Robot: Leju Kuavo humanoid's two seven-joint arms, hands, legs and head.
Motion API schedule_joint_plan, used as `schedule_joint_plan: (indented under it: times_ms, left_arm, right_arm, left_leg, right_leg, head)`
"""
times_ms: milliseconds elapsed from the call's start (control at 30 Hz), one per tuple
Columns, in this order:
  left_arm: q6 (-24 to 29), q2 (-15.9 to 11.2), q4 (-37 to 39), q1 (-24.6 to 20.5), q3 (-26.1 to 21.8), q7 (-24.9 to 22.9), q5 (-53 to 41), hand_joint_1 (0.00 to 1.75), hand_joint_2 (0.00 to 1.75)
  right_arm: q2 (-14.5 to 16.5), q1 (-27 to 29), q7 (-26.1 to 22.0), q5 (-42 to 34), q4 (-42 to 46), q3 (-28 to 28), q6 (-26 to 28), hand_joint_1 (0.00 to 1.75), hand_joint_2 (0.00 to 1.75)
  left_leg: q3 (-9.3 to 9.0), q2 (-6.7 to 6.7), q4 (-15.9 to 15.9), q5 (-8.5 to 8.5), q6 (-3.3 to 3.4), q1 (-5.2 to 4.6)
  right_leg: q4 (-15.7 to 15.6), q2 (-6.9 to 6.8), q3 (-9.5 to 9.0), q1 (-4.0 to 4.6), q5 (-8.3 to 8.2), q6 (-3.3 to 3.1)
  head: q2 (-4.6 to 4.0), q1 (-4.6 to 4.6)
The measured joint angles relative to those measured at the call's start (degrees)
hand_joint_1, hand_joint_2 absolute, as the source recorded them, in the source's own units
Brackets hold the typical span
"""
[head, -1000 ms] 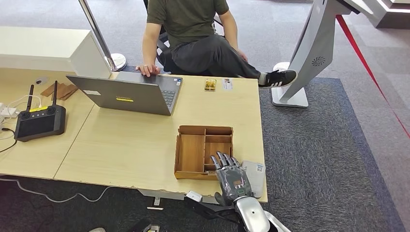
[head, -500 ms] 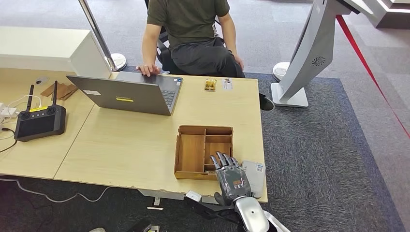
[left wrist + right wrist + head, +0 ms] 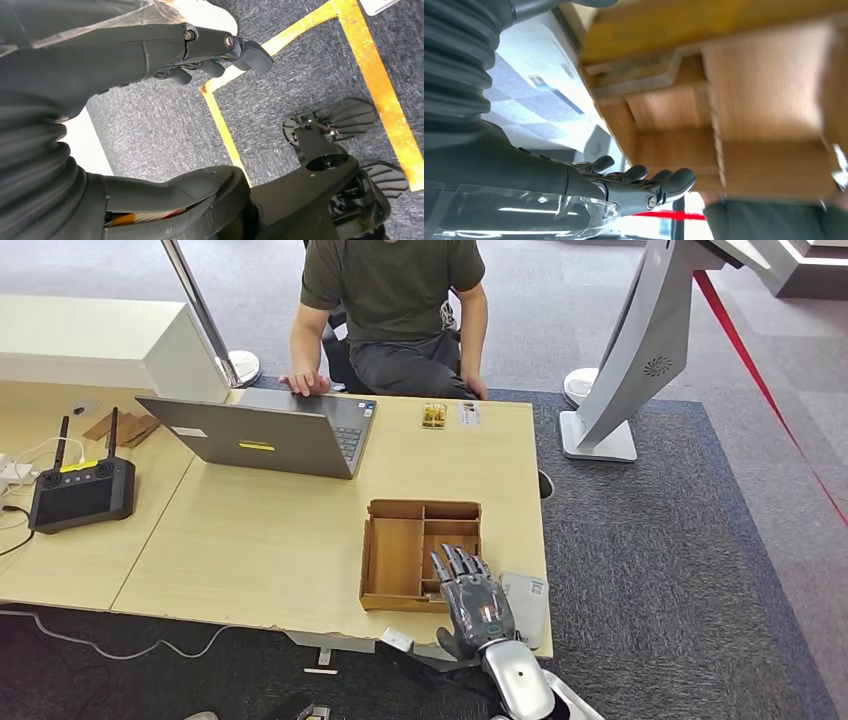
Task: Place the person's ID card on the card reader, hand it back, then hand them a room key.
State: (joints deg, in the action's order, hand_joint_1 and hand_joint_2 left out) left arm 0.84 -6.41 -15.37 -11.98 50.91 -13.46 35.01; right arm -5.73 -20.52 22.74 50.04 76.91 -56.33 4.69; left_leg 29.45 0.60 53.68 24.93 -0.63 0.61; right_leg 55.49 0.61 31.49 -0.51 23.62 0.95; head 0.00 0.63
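Right hand (image 3: 476,602): fingers spread, holding nothing, over the wooden tray (image 3: 397,560) near the table's (image 3: 260,540) front right corner. Card reader (image 3: 527,603): just beside the tray, at that corner. Left hand (image 3: 210,50): empty, fingers loosely extended above carpet.

On the bench (image 3: 270,540), the compartment tray (image 3: 420,553) sits near the front right corner, with the card reader (image 3: 526,605) just beside it on its right. The right hand (image 3: 472,600) hovers over the tray's near right corner and the reader's edge. Behind, the laptop (image 3: 265,430) stands toward the far edge; the controller (image 3: 82,490) lies well to its left. A person (image 3: 395,310) sits beyond the far edge.
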Motion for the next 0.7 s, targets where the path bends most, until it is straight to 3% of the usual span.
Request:
schedule_joint_plan:
  times_ms: [700]
  left_arm:
    - [-0.01, 0.12, 0.02, 0.13, -0.21, 0.15, 0.14, 0.00, 1.75]
  right_arm:
    - [3.10, -2.46, -0.49, -0.01, -4.97, 0.02, 1.32, 0.00, 1.75]
  left_leg:
    - [0.01, -0.02, 0.00, -0.01, -0.01, 0.00]
  right_leg:
    - [0.00, -0.02, 0.00, 0.00, 0.00, 0.00]
  head:
    - [0.00, -0.01]
